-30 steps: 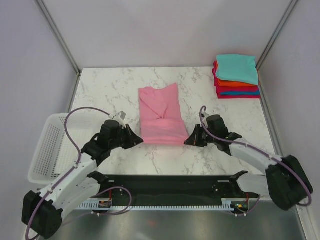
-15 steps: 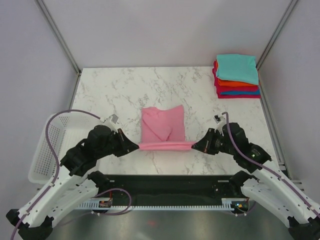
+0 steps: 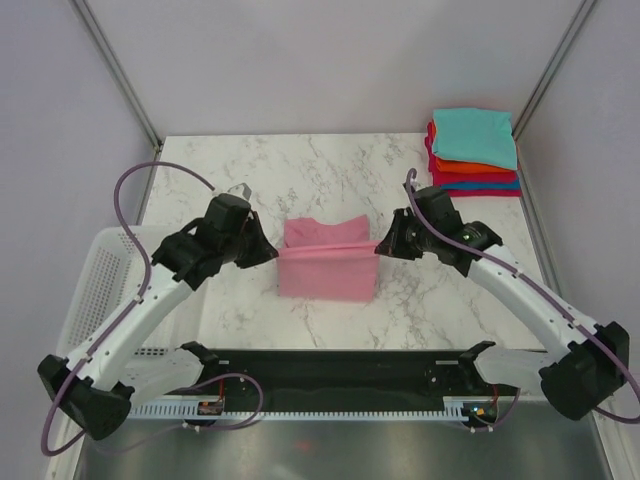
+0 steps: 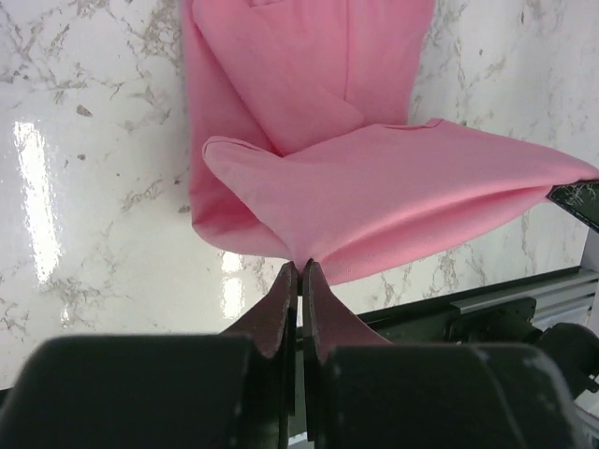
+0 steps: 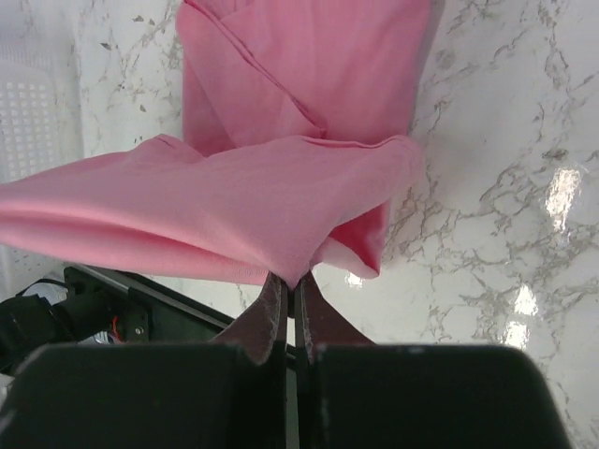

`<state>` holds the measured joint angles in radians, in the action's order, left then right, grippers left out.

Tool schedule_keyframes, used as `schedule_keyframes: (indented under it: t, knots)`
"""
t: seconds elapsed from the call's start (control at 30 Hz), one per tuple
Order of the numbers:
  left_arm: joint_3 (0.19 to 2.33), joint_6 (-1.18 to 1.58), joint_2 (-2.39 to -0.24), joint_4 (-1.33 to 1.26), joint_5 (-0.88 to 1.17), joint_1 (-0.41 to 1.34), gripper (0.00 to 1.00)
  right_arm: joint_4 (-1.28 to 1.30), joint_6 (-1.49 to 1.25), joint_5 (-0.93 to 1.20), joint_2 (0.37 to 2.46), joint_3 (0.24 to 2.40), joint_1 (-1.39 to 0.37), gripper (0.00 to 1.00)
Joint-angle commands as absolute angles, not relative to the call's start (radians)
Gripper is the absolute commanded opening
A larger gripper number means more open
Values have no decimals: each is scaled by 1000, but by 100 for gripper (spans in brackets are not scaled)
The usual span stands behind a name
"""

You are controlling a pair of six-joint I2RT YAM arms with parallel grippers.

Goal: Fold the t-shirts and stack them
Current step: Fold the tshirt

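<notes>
The pink t-shirt lies mid-table with its near edge lifted and stretched taut between both grippers, doubling over the part that rests flat. My left gripper is shut on the shirt's left corner. On the other side my right gripper is shut on the right corner. The held fold hangs above the flat layer. A stack of folded t-shirts, teal on top over orange, blue and red, sits at the far right corner.
A white mesh basket stands off the table's left edge beside the left arm. Grey walls close in the marble table at the back and sides. A black rail runs along the near edge.
Both grippers carried the shirt's near edge up and away from the bases, from the front of the table to over its middle, so the shirt is doubling over itself.
</notes>
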<state>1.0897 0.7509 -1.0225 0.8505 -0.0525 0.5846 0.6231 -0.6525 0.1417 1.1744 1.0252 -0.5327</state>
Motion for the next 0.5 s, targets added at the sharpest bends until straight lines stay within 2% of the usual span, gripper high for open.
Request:
schedule_keyframes:
  t: [0.0,0.2,0.4,0.43,0.47]
  knots:
    - [1161,626,-1096,810,-26,485,2,597,-575,149,1225,1091,-465,0]
    - [1254,557,-1293,723,121,328,2,558,-505,225,1428,1201,-376,0]
    - [1509,491,-1720,710,212,235,2,540,-454,314,1768,1426,-315,0]
    - [1557,492,-1796,724,221,209,3,543,-445,325,1872,1525,-299,6]
    - [1660,486,-1922,730,262,196,14,581,-434,339,1928,1587,-293,37]
